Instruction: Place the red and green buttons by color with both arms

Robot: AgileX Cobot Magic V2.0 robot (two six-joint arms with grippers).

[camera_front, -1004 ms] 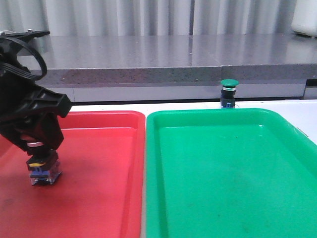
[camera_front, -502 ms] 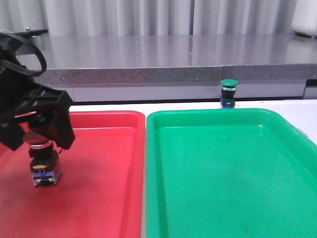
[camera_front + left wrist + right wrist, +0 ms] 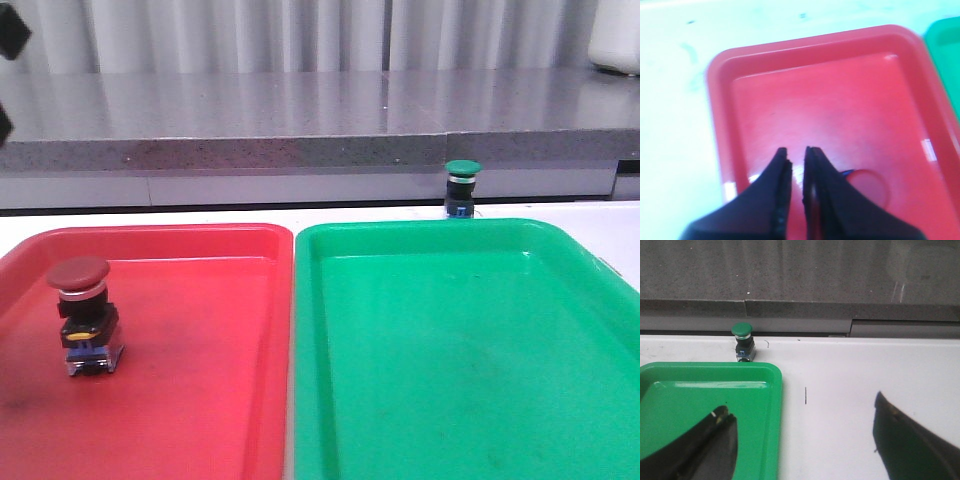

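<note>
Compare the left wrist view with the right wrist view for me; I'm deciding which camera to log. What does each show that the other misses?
Only the left wrist view shows the red plastic tray and the nearly closed left hand above it. Only the right wrist view shows the small green mushroom-head button upright on the white table behind the tray, and the wide-open right hand. Both show the green plastic tray.

Looks like a robotics lab bench: a white table holding a red tray and green tray, a grey speckled stone ledge at twelve o'clock, pale curtains behind.
</note>
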